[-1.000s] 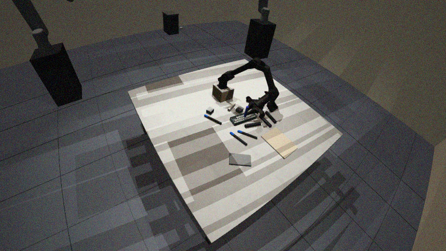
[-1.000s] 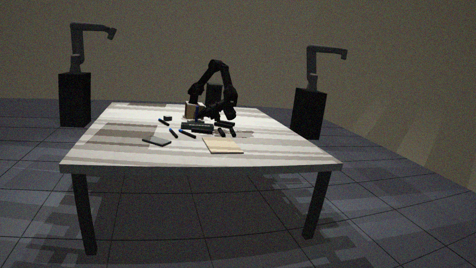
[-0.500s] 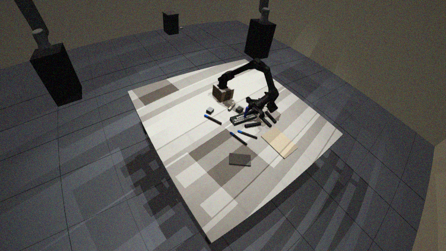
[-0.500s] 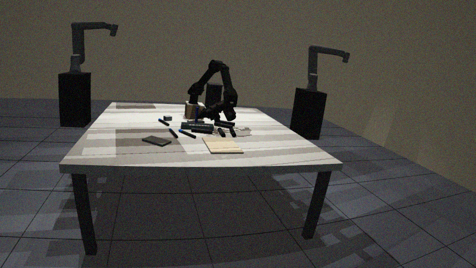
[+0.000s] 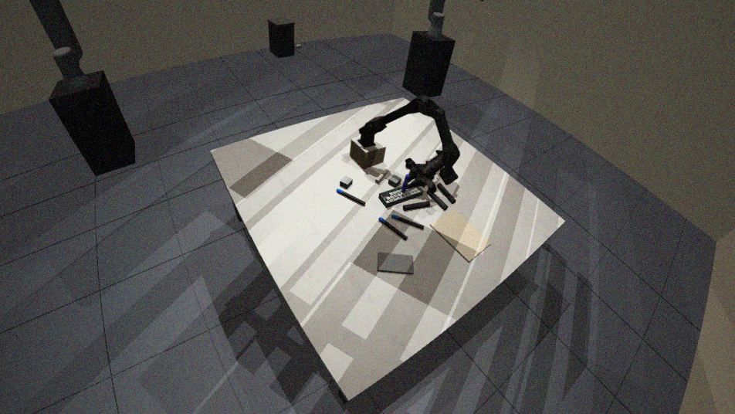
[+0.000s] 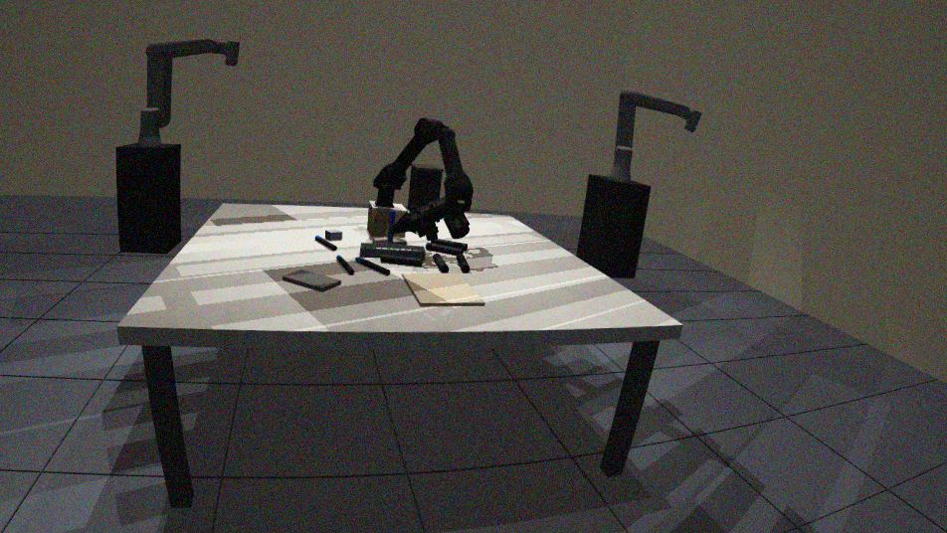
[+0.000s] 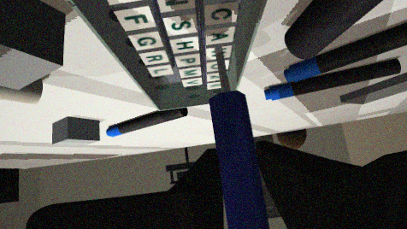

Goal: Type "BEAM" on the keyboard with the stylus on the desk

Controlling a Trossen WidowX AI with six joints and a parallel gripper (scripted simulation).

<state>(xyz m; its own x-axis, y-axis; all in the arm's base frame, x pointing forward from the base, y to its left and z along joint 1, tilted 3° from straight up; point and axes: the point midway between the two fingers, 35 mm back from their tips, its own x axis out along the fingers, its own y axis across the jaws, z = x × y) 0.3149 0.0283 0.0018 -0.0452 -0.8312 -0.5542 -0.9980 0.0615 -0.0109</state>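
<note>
My gripper [image 5: 407, 181] [image 6: 395, 228] [image 7: 236, 154] is shut on the dark blue stylus [image 5: 404, 184] [image 6: 391, 222] [image 7: 234, 137], which stands nearly upright above the keyboard. The keyboard [image 5: 393, 196] [image 6: 391, 251] [image 7: 173, 103] is dark with pale letter keys. In the wrist view, the stylus's thin dark tip [image 7: 222, 70] runs up the right-hand key column and ends over the key just below the A key [image 7: 220, 36], partly covering it and the keys below. Whether the tip touches a key cannot be told. The F, G, R and L keys show in the left column.
Several black cylinders [image 5: 415, 206] [image 6: 401, 261] lie close beside the keyboard. Blue-ended pens [image 5: 350, 197] [image 6: 372, 266] [image 7: 150, 121] lie around it. Small grey blocks [image 5: 346, 181] [image 6: 333, 235] [image 7: 76, 130], a dark slab [image 5: 394, 262] [image 6: 311, 279] and a tan board [image 5: 457, 233] [image 6: 444, 288] are also on the table.
</note>
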